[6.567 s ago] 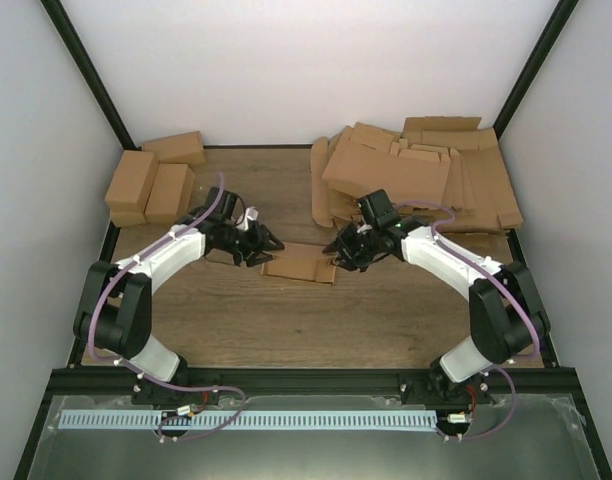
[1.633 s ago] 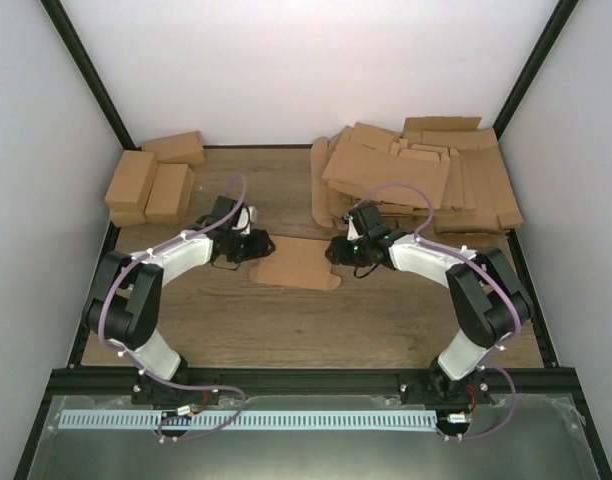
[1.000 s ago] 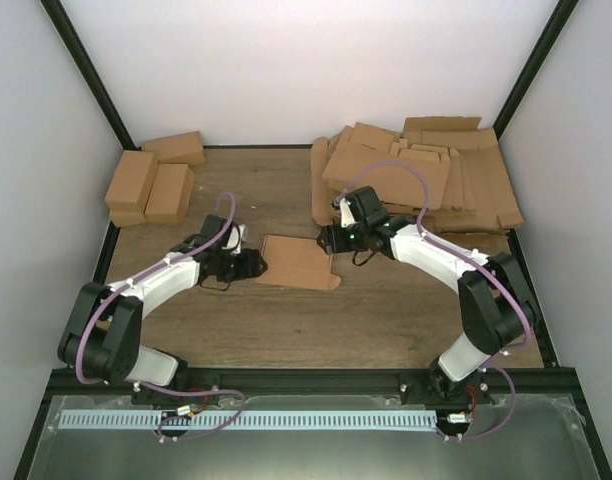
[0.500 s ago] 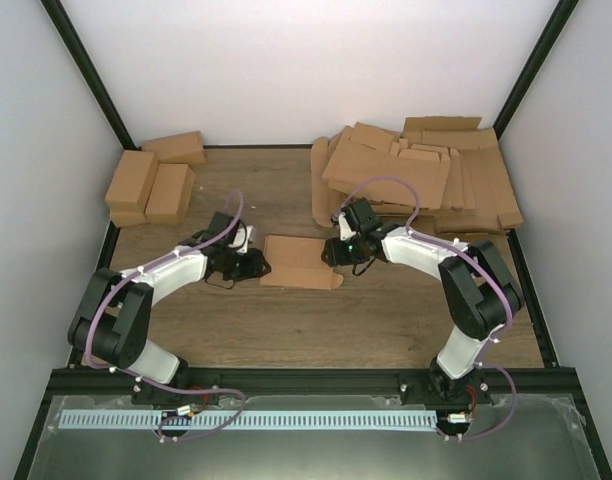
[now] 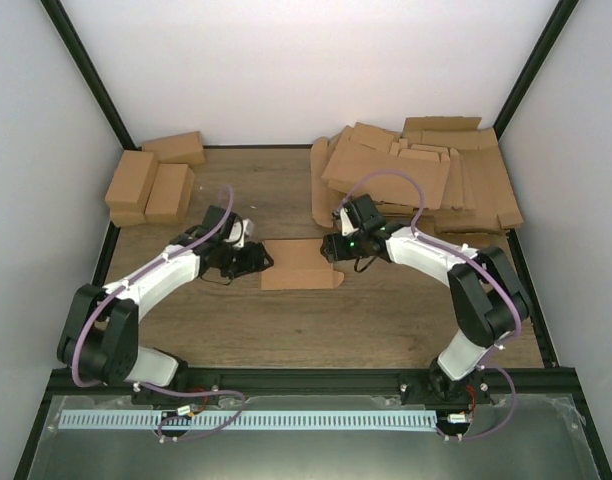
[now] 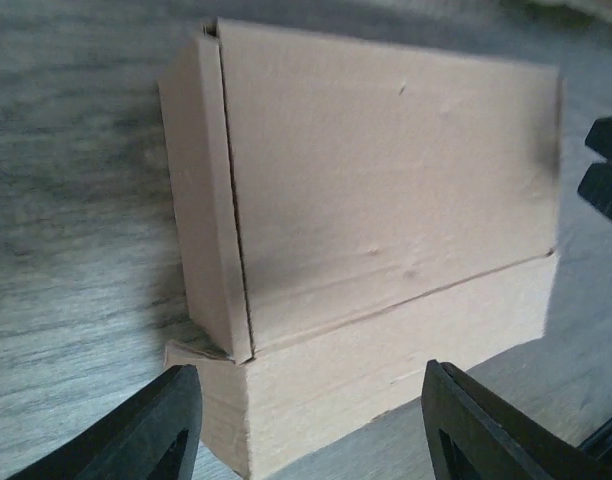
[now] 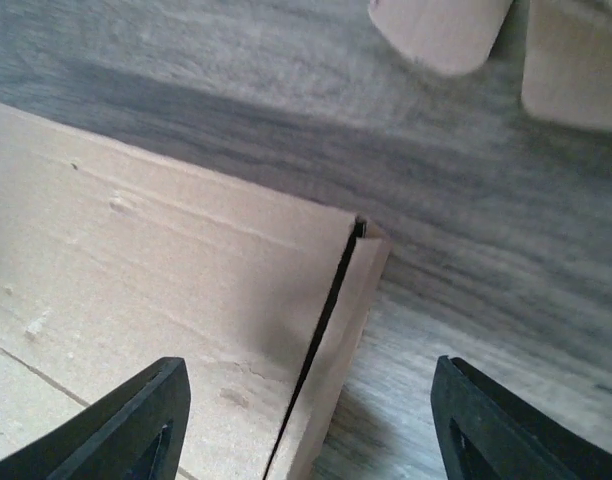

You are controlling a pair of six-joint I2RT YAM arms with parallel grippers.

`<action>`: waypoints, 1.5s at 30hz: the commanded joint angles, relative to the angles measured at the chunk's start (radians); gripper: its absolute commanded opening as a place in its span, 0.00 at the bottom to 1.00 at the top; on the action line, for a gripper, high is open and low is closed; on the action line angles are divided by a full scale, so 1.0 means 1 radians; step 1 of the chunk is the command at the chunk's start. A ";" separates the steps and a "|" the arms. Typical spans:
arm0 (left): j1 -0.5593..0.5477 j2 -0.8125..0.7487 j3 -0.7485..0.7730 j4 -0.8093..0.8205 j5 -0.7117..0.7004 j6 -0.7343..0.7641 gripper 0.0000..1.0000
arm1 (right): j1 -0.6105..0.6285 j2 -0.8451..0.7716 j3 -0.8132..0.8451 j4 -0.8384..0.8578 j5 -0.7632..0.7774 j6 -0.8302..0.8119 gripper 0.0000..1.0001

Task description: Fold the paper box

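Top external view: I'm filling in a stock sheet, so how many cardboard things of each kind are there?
Small folded brown cardboard cartons, far left: 4
Flapped brown cardboard paper box, centre: 1
Heap of flat brown cardboard sheets, far right: 1 (single sheets overlap too much to count)
Total: 6

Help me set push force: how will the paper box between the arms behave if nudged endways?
Probably light and slides easily: the paper box is thin cardboard lying low on the smooth wooden table. Its end flap looks loose along a slit, so it may buckle rather than push stiffly.
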 commanded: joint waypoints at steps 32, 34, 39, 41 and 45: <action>0.002 -0.078 -0.026 0.010 -0.034 -0.033 0.58 | 0.005 0.264 0.201 0.035 -0.467 -0.269 0.42; 0.002 -0.069 -0.027 0.011 -0.035 -0.030 0.57 | 0.005 0.255 0.175 0.046 -0.475 -0.257 0.40; 0.002 -0.067 -0.013 0.002 -0.038 -0.029 0.56 | -0.003 0.249 0.148 0.063 -0.484 -0.224 0.30; 0.002 -0.079 0.011 -0.014 -0.045 -0.028 0.55 | -0.020 0.262 0.149 0.068 -0.500 -0.206 0.29; 0.003 -0.128 0.066 -0.061 -0.058 -0.033 0.55 | -0.075 0.303 0.160 0.082 -0.546 -0.175 0.26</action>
